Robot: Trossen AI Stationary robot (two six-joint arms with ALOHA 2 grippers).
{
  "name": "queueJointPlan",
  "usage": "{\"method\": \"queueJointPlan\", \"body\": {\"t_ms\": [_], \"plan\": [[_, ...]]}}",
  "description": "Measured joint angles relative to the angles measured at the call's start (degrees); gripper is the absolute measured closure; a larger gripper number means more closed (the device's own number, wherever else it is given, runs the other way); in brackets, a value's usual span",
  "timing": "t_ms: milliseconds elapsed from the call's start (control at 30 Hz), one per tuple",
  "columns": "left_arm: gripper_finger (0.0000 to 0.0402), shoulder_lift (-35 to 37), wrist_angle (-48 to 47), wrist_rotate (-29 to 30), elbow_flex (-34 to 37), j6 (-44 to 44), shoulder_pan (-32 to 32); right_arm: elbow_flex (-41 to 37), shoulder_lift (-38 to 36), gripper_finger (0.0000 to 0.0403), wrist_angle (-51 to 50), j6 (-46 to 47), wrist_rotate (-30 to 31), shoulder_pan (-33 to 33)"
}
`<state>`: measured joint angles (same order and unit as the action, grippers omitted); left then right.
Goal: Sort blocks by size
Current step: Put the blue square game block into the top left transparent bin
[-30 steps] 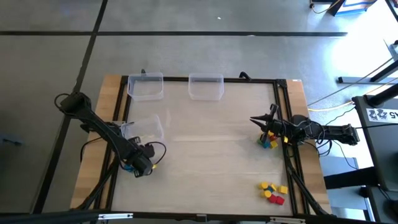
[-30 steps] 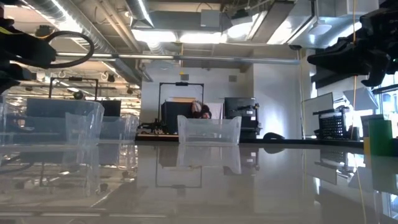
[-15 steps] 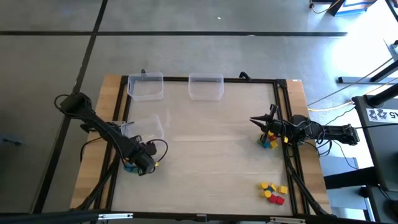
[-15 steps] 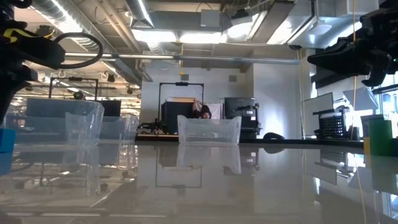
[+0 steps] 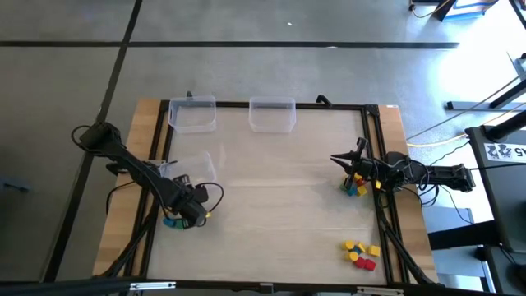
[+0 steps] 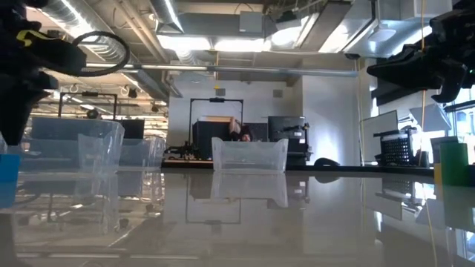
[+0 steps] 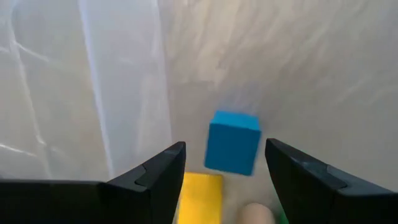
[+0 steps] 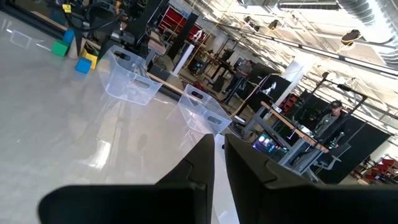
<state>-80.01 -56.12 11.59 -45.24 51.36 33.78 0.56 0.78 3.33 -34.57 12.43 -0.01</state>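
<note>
High view first: I've got the left gripper [image 5: 175, 220] hanging low over the bench [image 5: 271, 205], just in front of the upright clear bin [image 5: 193, 168] on the left side. Its fingers are spread apart with nothing between them. From the left wrist view I can see a blue block [image 7: 232, 142] sitting on the bench right in the gap, not touched by either finger, with a yellow block [image 7: 200, 198] just beside it, closer to the camera. A tan rounded bit shows next to the yellow one but I can't tell what it is.

Right gripper [image 5: 335, 159] is parked on the far side of the bench from that bin, near the right rail, fingers pressed together and empty. Right under that arm there's a small cluster of blocks [image 5: 355, 187], mixed colours. A second pile of yellow and red blocks [image 5: 361, 254] sits nearer the front edge on the same side.

Two more upright clear bins [image 5: 272, 115] stand along the back edge, well apart from everything else. I can't tell whether anything is inside any bin.
</note>
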Motion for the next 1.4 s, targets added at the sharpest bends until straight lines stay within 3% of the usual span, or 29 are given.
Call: {"method": "queueJointPlan", "body": {"t_ms": [500, 867, 1167, 1400], "plan": [[0.0184, -0.1, 11.1, -2.6, 6.7, -2.0, 1.1, 0.0, 0.0, 0.0358, 0.0, 1.4, 0.0, 0.0], [0.0270, -0.3, 12.1, -2.7, 6.2, -3.4, 1.0, 0.0, 0.0, 0.0359, 0.0, 1.4, 0.0, 0.0], [0.0267, 0.4, 8.6, -2.4, 0.4, -3.6, 0.7, 0.0, 0.0, 0.0359, 0.0, 1.4, 0.0, 0.0], [0.0267, 6.1, 4.9, -0.3, -5.5, -3.6, -2.2, 0.0, 0.0, 0.0359, 0.0, 1.3, 0.0, 0.0]]}}
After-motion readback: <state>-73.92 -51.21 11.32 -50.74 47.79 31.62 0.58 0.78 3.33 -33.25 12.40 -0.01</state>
